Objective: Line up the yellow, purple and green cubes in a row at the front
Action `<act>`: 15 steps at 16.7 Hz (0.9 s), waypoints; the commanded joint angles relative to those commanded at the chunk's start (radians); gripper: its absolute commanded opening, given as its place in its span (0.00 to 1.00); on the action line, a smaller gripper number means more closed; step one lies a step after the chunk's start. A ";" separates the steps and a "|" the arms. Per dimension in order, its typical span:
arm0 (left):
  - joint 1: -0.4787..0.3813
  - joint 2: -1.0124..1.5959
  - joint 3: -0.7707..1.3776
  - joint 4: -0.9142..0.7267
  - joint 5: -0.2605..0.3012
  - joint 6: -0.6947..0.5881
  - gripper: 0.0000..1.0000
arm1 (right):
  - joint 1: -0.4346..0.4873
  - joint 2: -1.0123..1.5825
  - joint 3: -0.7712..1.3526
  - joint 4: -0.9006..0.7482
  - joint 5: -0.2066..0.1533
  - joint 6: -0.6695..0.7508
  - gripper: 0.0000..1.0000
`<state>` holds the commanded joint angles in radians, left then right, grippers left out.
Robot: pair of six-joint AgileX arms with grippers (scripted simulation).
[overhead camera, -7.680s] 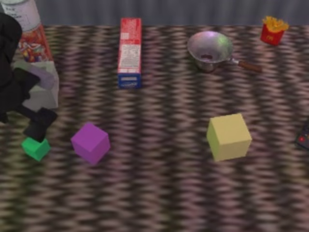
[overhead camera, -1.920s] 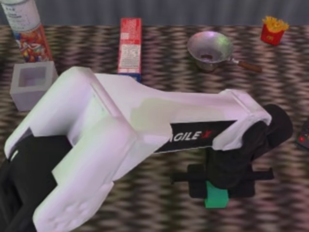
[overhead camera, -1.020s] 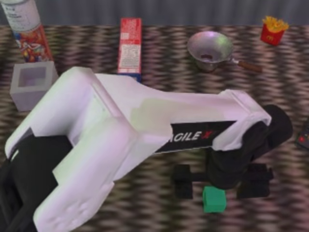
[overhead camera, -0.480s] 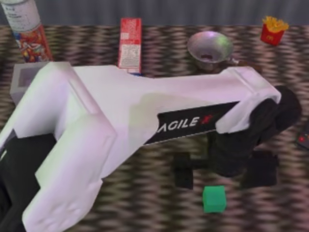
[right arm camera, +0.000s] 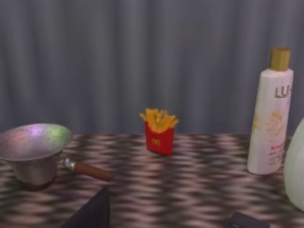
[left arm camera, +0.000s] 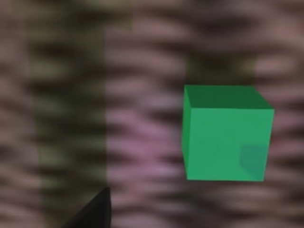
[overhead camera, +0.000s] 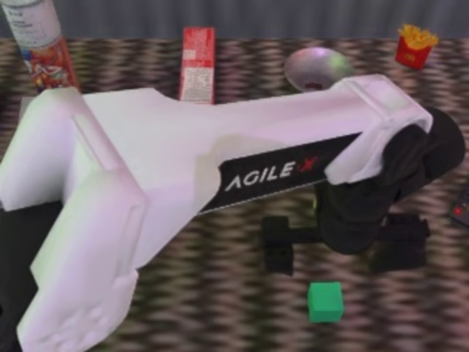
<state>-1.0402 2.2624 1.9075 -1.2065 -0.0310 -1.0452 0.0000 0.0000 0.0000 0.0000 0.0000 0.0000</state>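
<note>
On the table [overhead camera: 220,323], at the front and right of centre, the green cube [overhead camera: 325,302] sits alone, flat on the cloth, nothing touching it. In the left wrist view the green cube [left arm camera: 227,133] shows free on the weave, no finger on it.

Left claw [overhead camera: 344,248] hovers just behind the green cube and above it, fingers spread wide, holding nothing; one dark finger [overhead camera: 278,246] sits behind-left of the cube, the other behind-right. White left arm [overhead camera: 183,169] spans the table behind and left of the cube.

Step, as I judge it: green cube placed at the front and let go, claw clear of it. Yellow and purple cubes not visible in any view; likely hidden under the arm, can't tell. Next move would call for pulling the arm off, finding another cube and setting it beside the green one in a row, without knocking it.

Right claw: only a dark finger tip [right arm camera: 92,213] in the right wrist view, can't tell its opening; parked off to the cube's right.

Counts, going outward from the green cube:
- green cube: one
- metal pan [overhead camera: 316,67]: one, well behind
- red carton [overhead camera: 198,62]: one, behind-left
- fries box [overhead camera: 415,45]: one, far behind-right
- sprinkles can [overhead camera: 40,44]: one, far behind-left
- lotion bottle [right arm camera: 270,114]: one, right wrist view only
</note>
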 joint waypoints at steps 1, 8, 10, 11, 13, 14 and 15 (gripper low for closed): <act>0.006 -0.002 -0.003 0.001 0.000 0.011 1.00 | 0.000 0.000 0.000 0.000 0.000 0.000 1.00; 0.185 -0.061 -0.110 0.041 0.008 0.358 1.00 | 0.000 0.000 0.000 0.000 0.000 0.000 1.00; 0.266 -0.089 -0.163 0.059 0.014 0.512 1.00 | 0.000 0.000 0.000 0.000 0.000 0.000 1.00; 0.309 -0.103 -0.192 0.067 0.017 0.596 1.00 | 0.000 0.000 0.000 0.000 0.000 0.000 1.00; 0.394 -0.132 -0.249 0.085 0.023 0.777 1.00 | 0.000 0.000 0.000 0.000 0.000 0.000 1.00; 0.436 -0.147 -0.277 0.094 0.026 0.867 1.00 | 0.000 0.000 0.000 0.000 0.000 0.000 1.00; 0.476 -0.162 -0.304 0.104 0.028 0.953 1.00 | 0.000 0.000 0.000 0.000 0.000 0.000 1.00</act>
<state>-0.5638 2.1001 1.6036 -1.1027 -0.0032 -0.0925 0.0000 0.0000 0.0000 0.0000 0.0000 0.0000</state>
